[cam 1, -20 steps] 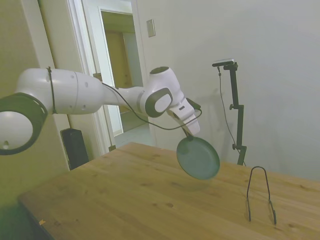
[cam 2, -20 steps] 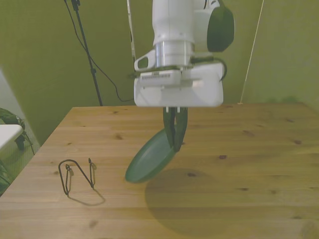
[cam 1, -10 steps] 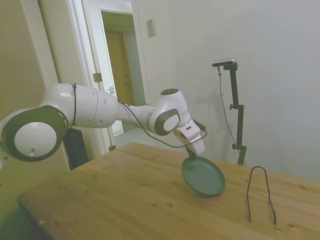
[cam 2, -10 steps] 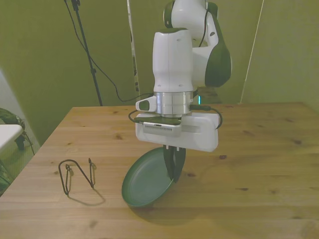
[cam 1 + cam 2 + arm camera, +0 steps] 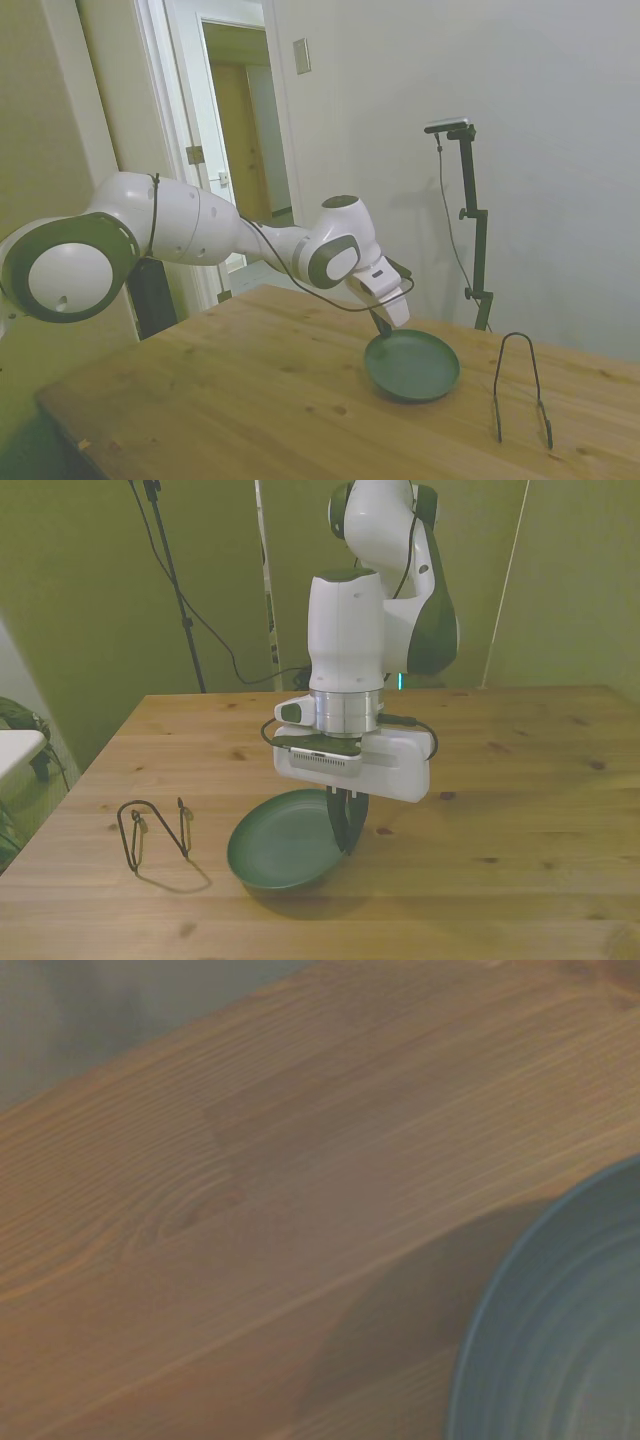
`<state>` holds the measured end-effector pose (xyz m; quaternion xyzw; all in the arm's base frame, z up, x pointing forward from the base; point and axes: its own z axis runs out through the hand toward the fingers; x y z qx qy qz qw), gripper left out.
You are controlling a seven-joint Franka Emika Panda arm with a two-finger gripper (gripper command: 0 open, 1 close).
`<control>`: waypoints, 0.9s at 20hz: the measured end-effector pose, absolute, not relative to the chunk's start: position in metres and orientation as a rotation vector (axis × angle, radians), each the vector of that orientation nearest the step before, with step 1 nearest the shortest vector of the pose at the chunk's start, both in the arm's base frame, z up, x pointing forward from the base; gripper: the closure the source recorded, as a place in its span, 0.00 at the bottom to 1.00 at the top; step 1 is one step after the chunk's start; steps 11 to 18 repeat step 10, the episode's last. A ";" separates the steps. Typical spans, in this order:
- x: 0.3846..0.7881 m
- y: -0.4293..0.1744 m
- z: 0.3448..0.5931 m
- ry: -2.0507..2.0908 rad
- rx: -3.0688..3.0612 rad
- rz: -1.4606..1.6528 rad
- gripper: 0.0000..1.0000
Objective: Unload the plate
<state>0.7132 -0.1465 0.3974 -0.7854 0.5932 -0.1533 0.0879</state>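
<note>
the round dark green shallow plate (image 5: 283, 851) is now low over the wooden desk (image 5: 520, 810), held near flat with its open face up. a second ago it hung tilted steeply in the air under my wrist; half a second ago it was lower but still canted, low edge near the wood. in the side view it now reads as a slightly tilted disc, its gripped edge held up off the desk top (image 5: 412, 365), so i judge it's not yet resting flat on the surface, though i can't confirm whether the low edge touches.

my claw (image 5: 346, 828) is still closed on the plate's rim, at the edge toward the front view's right; the fingers are pinched together on it, no gap showing. my wrist has dropped and the arm has folded lower to get here.

the wrist view shows only an arc of the plate (image 5: 560, 1340), blurred, with wood grain beside it and a shadow at the rim.

the thin black wire stand (image 5: 156, 832) (image 5: 521, 388) sits empty and upright, well apart from the plate, toward the front view's left. in the side view it stands just past the plate, not touching it.

meaning for the task: plate is out of the stand and being lowered, not yet placed. what's left, as i judge it, is setting it down, opening the fingers and backing off without dragging the rim.
</note>
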 end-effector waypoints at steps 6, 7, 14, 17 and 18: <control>0.712 -0.148 0.405 1.762 -2.336 -0.467 0.00; 0.711 -0.148 0.407 1.762 -2.335 -0.466 0.00; 0.707 -0.150 0.423 1.753 -2.332 -0.464 0.00; 0.707 -0.150 0.423 1.753 -2.332 -0.464 0.00; 0.707 -0.150 0.423 1.753 -2.332 -0.464 0.00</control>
